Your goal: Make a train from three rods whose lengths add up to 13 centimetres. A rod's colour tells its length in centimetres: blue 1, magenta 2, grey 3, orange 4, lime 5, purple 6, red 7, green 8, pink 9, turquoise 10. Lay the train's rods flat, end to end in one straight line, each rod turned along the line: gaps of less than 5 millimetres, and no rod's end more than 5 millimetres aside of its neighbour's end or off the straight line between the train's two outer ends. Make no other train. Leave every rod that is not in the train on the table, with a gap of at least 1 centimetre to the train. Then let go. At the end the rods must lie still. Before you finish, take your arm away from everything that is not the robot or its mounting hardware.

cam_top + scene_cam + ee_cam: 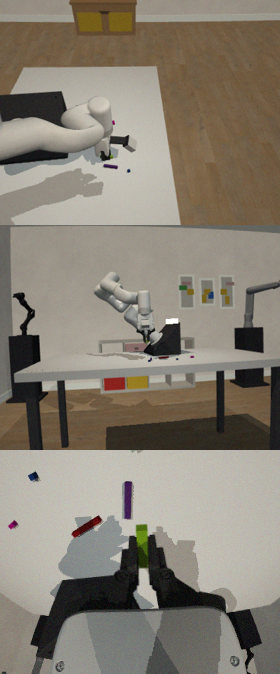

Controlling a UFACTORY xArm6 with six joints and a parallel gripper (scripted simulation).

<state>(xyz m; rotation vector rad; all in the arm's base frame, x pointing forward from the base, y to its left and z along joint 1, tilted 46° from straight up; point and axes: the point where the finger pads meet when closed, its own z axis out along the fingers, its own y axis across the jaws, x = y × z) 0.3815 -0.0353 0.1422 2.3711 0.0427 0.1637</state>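
Observation:
My gripper (142,546) is shut on the lime rod (143,542) and holds it above the table; it also shows in the top view (105,155) with the lime tip (111,156) beside it. The purple rod (128,500) lies flat just ahead of the lime rod, nearly in line with it; it also shows in the top view (110,166). The red rod (86,526) lies slanted to the left of the purple one. Two blue rods (33,476) and a magenta rod (13,525) lie farther off. In the exterior view the gripper (146,339) hangs a little above the table top.
The arm's black base plate (30,112) covers the table's left side. The table's right edge runs well away from the blue rods (128,171). The magenta rod (113,122) lies behind the arm. A black wedge (166,339) stands behind the rods in the exterior view.

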